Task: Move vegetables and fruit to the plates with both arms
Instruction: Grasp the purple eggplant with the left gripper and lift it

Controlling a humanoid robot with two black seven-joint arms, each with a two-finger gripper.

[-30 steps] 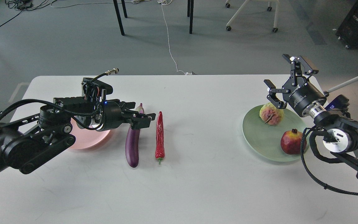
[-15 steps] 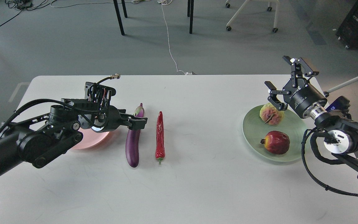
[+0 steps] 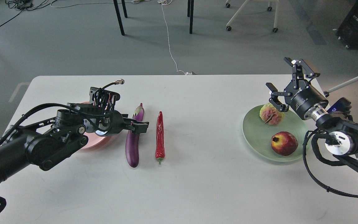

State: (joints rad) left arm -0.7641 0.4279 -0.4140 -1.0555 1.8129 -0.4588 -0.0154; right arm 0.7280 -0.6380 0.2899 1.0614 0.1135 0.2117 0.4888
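Reaching in from the left, our left gripper (image 3: 139, 127) lies low across the upper part of the eggplant (image 3: 133, 143); we cannot tell how far its fingers are parted or whether they grip it. The chili pepper (image 3: 159, 136) lies just right of the eggplant on the table (image 3: 197, 174), and the pink plate (image 3: 87, 143) sits mostly hidden under our arm. Our right gripper (image 3: 287, 81) hangs wide open and empty above the lumpy fruit (image 3: 271, 114), which shares the green plate (image 3: 255, 133) with the pomegranate (image 3: 284, 143).
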